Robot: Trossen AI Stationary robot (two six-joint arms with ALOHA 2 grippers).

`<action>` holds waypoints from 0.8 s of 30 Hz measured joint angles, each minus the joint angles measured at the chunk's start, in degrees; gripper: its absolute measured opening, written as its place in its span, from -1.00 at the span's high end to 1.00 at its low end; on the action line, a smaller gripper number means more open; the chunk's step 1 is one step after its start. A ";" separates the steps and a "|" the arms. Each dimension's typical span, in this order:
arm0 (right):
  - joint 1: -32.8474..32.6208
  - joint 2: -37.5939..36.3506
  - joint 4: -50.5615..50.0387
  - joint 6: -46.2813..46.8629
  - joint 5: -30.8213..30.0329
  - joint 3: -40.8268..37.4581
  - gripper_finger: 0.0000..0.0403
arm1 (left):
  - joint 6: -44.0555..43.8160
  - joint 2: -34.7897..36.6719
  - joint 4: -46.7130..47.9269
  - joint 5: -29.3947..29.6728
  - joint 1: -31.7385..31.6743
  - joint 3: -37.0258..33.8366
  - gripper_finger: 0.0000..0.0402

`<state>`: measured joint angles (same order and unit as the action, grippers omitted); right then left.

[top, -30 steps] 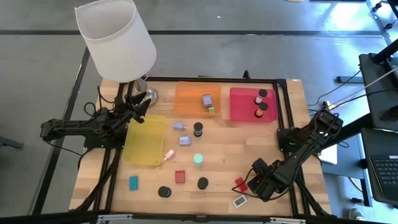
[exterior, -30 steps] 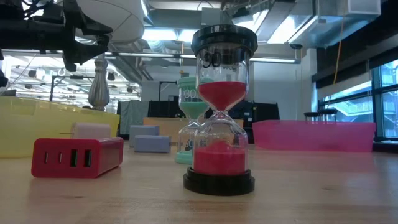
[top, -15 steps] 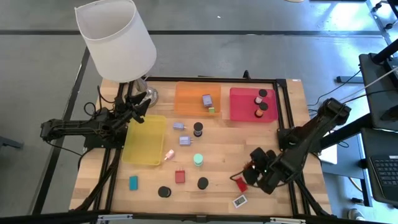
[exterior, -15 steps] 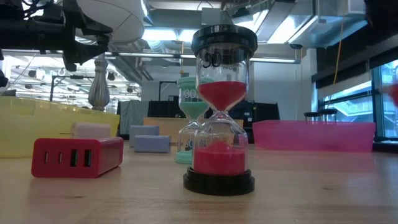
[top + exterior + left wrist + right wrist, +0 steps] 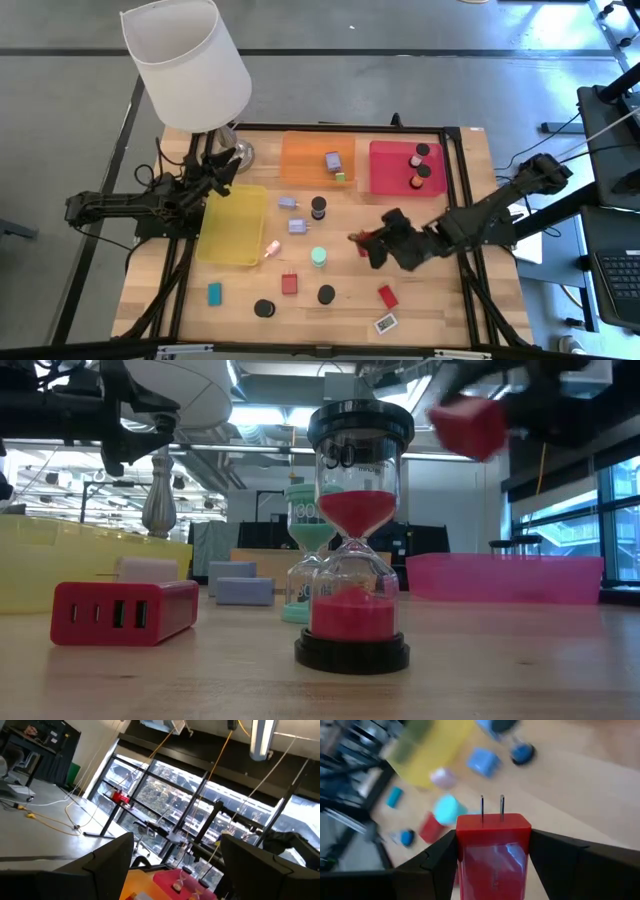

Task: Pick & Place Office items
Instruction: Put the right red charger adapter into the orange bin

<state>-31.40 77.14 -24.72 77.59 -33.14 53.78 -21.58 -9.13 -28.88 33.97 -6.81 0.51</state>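
The right gripper (image 5: 368,243), clamped on a red charger (image 5: 492,851), has lifted it from the lower right toward mid-frame, likely bound for a tray.

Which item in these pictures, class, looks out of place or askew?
One lavender charger lies in the orange tray with a small green piece, while two other lavender chargers lie on the bare table. Nothing looks spilled or damaged.

Little can be read here. The red sand timer (image 5: 352,530) in the low view carries dark digits on its upper glass that look like "30" (partly cut by the cap). The mint timer (image 5: 303,550) behind it shows similar digits, too obscured to confirm.
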 joint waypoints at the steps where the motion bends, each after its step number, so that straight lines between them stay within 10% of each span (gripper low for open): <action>1: 1.17 0.00 2.35 -2.23 0.48 0.00 -0.04 | 0.11 -0.01 0.07 0.01 0.01 -0.01 -0.47; 8: 9.42 0.00 18.47 -15.48 1.02 0.00 -0.04 | -6.44 0.00 -0.02 -1.49 0.00 0.00 -0.47; 15: 15.83 0.00 25.20 -21.72 0.94 0.00 -0.04 | -6.84 -3.79 0.00 -16.61 2.38 0.49 -0.47; 24: 21.31 0.00 25.54 -22.80 0.77 0.00 -0.09 | 5.24 -21.11 -0.06 -10.81 11.83 8.89 -0.47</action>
<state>-10.10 77.14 0.82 54.80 -32.38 53.78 -16.34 -30.23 -28.95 23.16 5.02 9.40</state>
